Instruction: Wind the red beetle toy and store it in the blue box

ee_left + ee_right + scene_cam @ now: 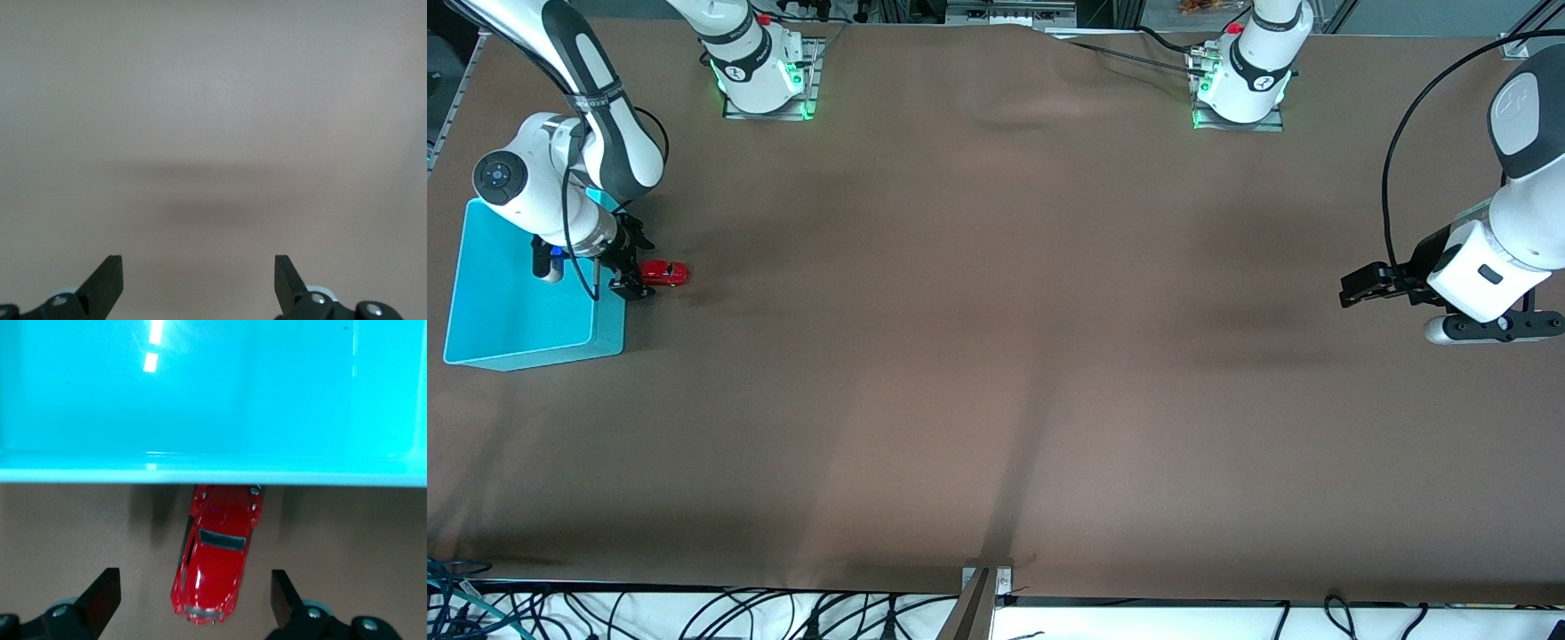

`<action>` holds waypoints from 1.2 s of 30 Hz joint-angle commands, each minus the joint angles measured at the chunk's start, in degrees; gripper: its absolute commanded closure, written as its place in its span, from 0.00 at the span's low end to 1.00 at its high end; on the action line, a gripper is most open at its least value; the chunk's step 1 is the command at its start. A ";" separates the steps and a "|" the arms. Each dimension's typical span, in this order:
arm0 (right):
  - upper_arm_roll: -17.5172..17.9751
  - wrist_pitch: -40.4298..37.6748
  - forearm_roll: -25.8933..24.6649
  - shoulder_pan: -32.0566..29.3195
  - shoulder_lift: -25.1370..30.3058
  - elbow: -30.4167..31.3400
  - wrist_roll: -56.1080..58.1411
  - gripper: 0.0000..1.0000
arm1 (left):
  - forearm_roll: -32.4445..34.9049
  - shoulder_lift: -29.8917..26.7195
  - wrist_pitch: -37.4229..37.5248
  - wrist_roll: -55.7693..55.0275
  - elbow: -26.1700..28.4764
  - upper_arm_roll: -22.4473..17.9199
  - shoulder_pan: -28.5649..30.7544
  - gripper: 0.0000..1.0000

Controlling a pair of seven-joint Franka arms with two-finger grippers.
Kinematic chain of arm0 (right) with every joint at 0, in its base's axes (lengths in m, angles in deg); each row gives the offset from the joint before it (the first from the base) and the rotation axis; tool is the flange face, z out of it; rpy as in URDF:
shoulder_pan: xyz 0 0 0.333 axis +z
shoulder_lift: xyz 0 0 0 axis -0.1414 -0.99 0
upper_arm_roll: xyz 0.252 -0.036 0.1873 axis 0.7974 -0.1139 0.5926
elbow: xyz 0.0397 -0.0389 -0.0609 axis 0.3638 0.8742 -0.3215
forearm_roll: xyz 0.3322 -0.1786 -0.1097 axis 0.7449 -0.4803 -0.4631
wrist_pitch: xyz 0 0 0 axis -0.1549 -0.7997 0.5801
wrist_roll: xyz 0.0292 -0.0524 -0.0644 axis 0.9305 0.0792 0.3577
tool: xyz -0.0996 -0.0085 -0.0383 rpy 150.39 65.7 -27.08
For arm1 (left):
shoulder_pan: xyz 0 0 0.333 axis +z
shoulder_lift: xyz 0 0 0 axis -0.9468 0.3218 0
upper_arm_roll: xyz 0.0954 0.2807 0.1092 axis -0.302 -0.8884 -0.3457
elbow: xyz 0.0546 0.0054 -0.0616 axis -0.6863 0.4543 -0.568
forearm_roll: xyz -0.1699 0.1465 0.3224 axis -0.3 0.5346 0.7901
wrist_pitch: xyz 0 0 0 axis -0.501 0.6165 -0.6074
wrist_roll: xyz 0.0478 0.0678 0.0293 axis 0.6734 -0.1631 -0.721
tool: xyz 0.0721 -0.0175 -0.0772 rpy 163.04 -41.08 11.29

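The red beetle toy (665, 273) stands on the brown table right beside the blue box (534, 357), on the box's side toward the left arm's end. My right gripper (633, 267) hangs low over the box's wall and the toy, open. In the right wrist view the toy (215, 560) lies between the spread fingers (103, 593) without touching them. The box's rim (213, 477) hides one end of the toy there. My left gripper (1352, 292) waits open and empty over bare table at the left arm's end; its wrist view shows only the gripper (199, 267) and table.
The box (213, 400) holds nothing that I can see. Both arm bases (763, 80) stand along the table's edge farthest from the front camera. Cables (694, 613) run below the near edge. Wide brown table lies between the two grippers.
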 commanded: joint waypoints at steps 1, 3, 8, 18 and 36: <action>0.01 2.04 -1.18 -0.31 -0.99 0.07 -0.94 0.00 | -1.37 0.83 0.28 1.50 -1.42 0.01 0.00 0.00; 0.01 2.21 -1.18 -0.31 -1.43 0.07 -0.94 0.00 | -1.29 0.92 0.28 1.41 -1.42 0.01 -0.09 0.00; 0.01 2.13 -1.18 -0.31 -1.60 0.07 -1.03 0.17 | -1.29 1.00 0.28 1.50 -1.42 0.01 -0.09 0.00; 0.01 2.13 -1.09 -0.31 -1.60 -0.01 -3.13 0.61 | -1.29 1.00 0.28 1.50 -1.42 0.01 -0.09 0.00; 0.28 -2.00 -1.79 0.04 1.90 -0.10 -3.93 1.00 | -1.20 1.00 0.28 1.58 -1.42 0.01 0.00 0.00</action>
